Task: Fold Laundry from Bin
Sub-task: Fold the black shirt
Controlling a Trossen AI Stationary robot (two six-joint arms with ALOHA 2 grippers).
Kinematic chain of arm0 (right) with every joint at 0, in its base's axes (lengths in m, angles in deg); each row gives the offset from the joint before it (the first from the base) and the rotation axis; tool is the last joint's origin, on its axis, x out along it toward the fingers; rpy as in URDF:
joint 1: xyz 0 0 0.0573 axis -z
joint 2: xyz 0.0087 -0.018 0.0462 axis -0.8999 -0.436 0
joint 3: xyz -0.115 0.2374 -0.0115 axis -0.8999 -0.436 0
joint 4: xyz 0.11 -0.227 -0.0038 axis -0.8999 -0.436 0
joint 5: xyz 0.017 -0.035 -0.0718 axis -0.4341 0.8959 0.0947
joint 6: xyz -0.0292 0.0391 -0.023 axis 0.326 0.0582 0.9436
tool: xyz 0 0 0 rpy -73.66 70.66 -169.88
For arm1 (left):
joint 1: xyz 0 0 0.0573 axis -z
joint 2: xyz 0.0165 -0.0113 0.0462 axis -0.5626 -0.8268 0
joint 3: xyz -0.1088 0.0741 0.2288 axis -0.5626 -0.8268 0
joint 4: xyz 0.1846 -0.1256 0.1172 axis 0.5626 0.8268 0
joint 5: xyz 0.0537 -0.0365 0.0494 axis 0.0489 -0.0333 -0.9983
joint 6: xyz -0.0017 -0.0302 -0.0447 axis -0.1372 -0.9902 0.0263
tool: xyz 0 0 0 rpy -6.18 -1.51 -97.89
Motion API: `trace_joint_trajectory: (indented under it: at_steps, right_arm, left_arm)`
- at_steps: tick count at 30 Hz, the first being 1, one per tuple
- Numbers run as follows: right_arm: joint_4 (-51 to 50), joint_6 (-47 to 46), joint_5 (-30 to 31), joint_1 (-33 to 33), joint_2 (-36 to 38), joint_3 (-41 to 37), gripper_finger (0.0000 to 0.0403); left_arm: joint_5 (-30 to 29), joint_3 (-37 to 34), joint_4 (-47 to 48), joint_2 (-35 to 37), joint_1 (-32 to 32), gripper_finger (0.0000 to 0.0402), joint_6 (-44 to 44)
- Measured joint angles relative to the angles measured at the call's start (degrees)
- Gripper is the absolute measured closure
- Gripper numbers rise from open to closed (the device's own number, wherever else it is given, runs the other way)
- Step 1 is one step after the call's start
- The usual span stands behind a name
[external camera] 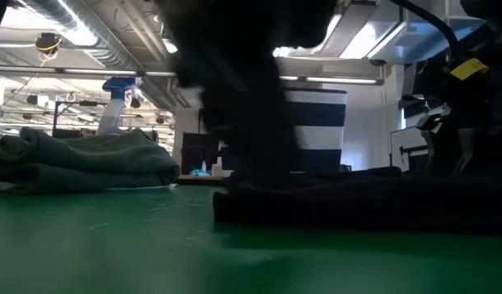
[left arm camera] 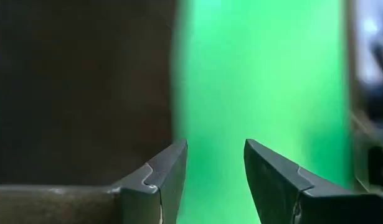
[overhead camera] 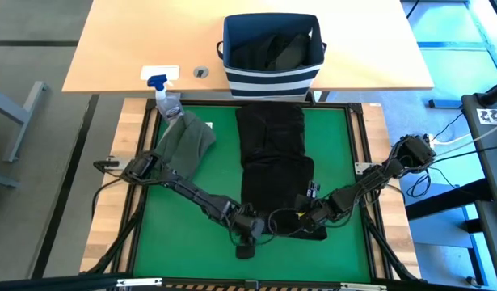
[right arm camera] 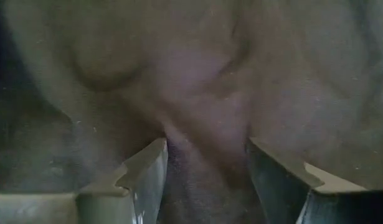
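At the far left of the mat (overhead camera: pixel 151 242), you have the olive garment (overhead camera: pixel 186 142) lying folded, just beside the spray bottle (overhead camera: pixel 166 99). My reading is that it was parked there to keep the middle free for the piece in hand.

Your left gripper (overhead camera: pixel 246 234) sits low at the near edge, just beside the black garment's (overhead camera: pixel 272 162) near-left corner. In the left wrist view its fingers (left arm camera: pixel 166 174) stand apart with only bare green between them and dark cloth off to one side. It is released and holds nothing. It looks placed to pin or take that corner.

The black garment lies in a long strip down the centre of the mat, its far end close to the bin (overhead camera: pixel 272 73). I judge that layout suits a lengthwise fold.

Your right gripper (overhead camera: pixel 313 217) is at the near-right end of the strip. In the right wrist view cloth fills the frame and bunches between the spread fingers (right arm camera: pixel 141 174), so I take it to be open over the black garment, likely to lift that end.

The bin stands on the wooden table (overhead camera: pixel 111 40) beyond the mat, with dark cloth inside. The folding is therefore not finished.
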Motion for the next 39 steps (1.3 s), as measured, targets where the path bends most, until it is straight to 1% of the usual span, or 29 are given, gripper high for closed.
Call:
trace_joint_trajectory:
  at_steps: [2, 5, 9, 11, 13, 17, 19, 27, 29, 31, 33, 35, 37, 39]
  right_arm:
    - [0.0, 0.0, -0.2, 0.0, 0.0, 0.0, 0.0181]
    - [0.0, 0.0, -0.4, 0.0, 0.0, 0.0, 0.0181]
    - [0.0, 0.0, -0.6, 0.0, 0.0, 0.0, 0.0181]
    - [0.0, 0.0, -0.6, 0.0, 0.0, 0.0, 0.0181]
    - [0.0, 0.0, -0.7, 0.0, 0.0, -0.1, 0.0181]
    - [-0.1, 0.2, -0.8, 0.0, 0.0, 0.0, 0.0181]
    - [-0.2, 0.7, -0.9, 0.0, 0.0, 0.0, 0.0181]
    - [-0.2, 1.7, -0.4, 0.0, -0.1, 0.0, 0.0181]
    - [-0.2, 1.7, -0.4, 0.0, -0.1, 0.0, 0.0181]
    - [-0.3, 1.7, -0.4, 0.0, -0.1, 0.0, 0.0181]
    - [-0.3, 1.7, -0.2, 0.0, -0.1, 0.0, 0.0181]
    - [-0.1, 1.8, 0.1, 0.0, -0.1, -0.1, 0.0181]
    - [-0.1, 2.0, 0.3, 0.0, -0.1, -0.1, 0.0181]
    - [-0.1, 2.0, 0.6, 0.0, -0.1, -0.1, 0.0181]
  left_arm:
    - [-3.9, 0.0, -1.1, 0.0, -0.8, 0.0246, -1.1]
    - [-7.5, 0.0, -2.6, 0.0, -1.8, 0.0246, -1.9]
    - [-13.5, 0.0, -1.5, 0.0, -3.1, 0.0246, -3.5]
    - [-13.5, 0.0, -1.7, -0.6, -3.9, 0.0246, -4.8]
    - [-9.0, 0.0, -1.1, -1.7, -4.2, 0.0246, -4.2]
    - [5.5, 0.0, -0.8, -2.7, -3.8, 0.0246, -0.1]
    - [10.1, 0.0, -0.8, -2.7, -3.0, 0.0246, 1.4]
    - [18.2, -0.1, 0.2, -2.3, 0.6, 0.0246, 2.1]
    - [19.6, 0.0, 0.1, -2.2, 1.4, 0.0246, 0.2]
    - [20.3, 0.1, 0.3, -1.7, 1.8, 0.0246, -4.4]
    - [20.0, 1.6, 0.3, -1.3, 2.2, 0.0246, -6.8]
    - [17.3, 3.6, 0.8, -0.7, 2.7, 0.0246, -6.5]
    - [10.6, 5.6, 2.6, -0.5, 2.9, 0.0246, -5.9]
    - [0.9, 6.8, 5.5, -0.5, 2.9, 0.0246, -5.8]
